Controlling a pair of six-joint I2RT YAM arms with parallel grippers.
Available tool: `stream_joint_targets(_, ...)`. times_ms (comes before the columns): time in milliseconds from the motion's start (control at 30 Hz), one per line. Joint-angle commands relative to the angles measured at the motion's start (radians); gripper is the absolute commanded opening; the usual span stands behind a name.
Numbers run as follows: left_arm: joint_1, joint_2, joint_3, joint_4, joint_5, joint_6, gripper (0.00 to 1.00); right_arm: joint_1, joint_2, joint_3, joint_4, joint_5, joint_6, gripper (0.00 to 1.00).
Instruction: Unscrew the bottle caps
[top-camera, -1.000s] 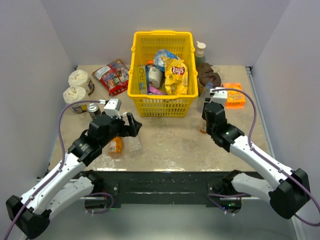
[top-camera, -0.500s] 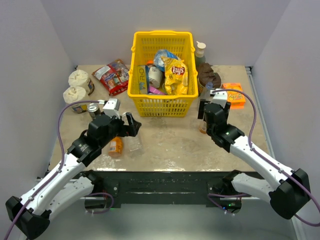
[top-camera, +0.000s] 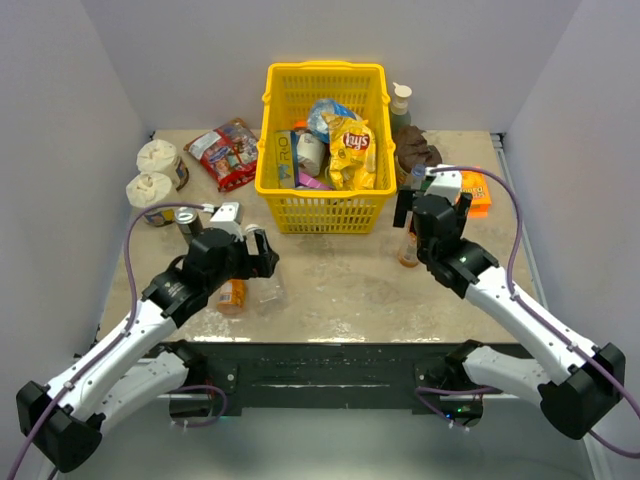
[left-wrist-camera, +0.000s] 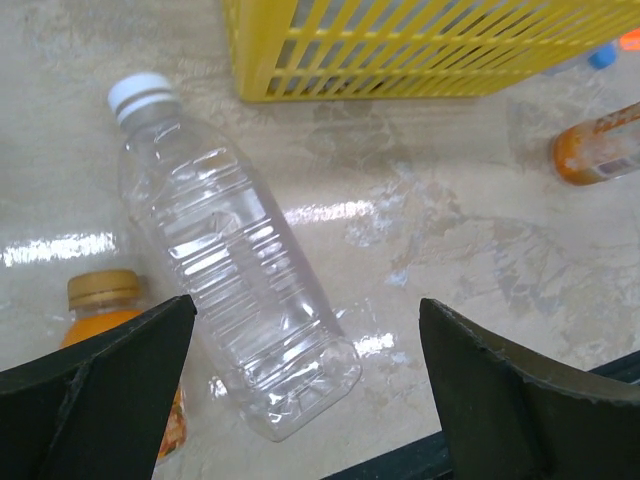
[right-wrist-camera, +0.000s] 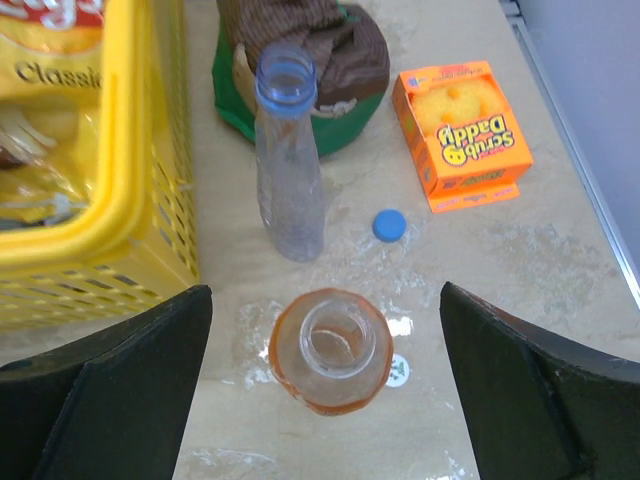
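A beige stone tabletop (top-camera: 340, 290) sat between white walls. At the left of the frame the left gripper (top-camera: 260, 254) hung with its jaws spread wide, holding nothing. Under it a clear bottle (left-wrist-camera: 235, 270) lay on its side with its white cap (left-wrist-camera: 140, 93) still screwed on. Just beside it lay a small orange juice bottle (left-wrist-camera: 120, 322), its gold cap (left-wrist-camera: 103, 288) also on. Lying flat, both probably needed one gripper to steady the body while the other turned the cap.

A yellow basket (top-camera: 265, 185) of groceries filled the centre.

At the right the right gripper (top-camera: 432, 205) was likewise spread and empty. It hung above an orange-labelled bottle (right-wrist-camera: 330, 350) that stood upright and open-mouthed, clear of the jaws. Higher in the wrist view stood a second clear bottle (right-wrist-camera: 288, 200), also uncapped, with a blue cap (right-wrist-camera: 389, 225) lying loose on the tabletop near it. Those two looked done; the remaining work seemed to be at the left.
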Motion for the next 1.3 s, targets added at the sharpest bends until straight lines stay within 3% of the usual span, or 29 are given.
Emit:
stream_joint_targets(0,0.006,0.064,0.049,-0.087,-0.044,-0.066,1.00,-0.003,-0.050,0.142,-0.051,0.015,0.009,0.99)
stream_joint_targets(200,0.017,0.123,0.075,-0.142,-0.101,-0.076,1.00,-0.003,-0.089,0.251,-0.131,-0.056,0.017,0.99)
stream_joint_targets(400,0.035,0.198,0.081,-0.127,-0.059,-0.066,1.00,-0.003,-0.132,0.302,-0.177,-0.165,0.055,0.99)
stream_joint_targets(633,0.152,0.215,0.066,-0.049,0.054,-0.049,0.99,-0.004,-0.138,0.338,-0.224,-0.255,0.073,0.99)
stream_joint_targets(900,0.183,0.322,0.065,0.008,0.143,-0.042,0.99,-0.003,-0.135,0.343,-0.212,-0.297,0.083,0.99)
stream_joint_targets(1267,0.186,0.454,0.074,0.066,0.106,0.023,1.00,-0.004,-0.084,0.366,-0.172,-0.386,0.081,0.99)
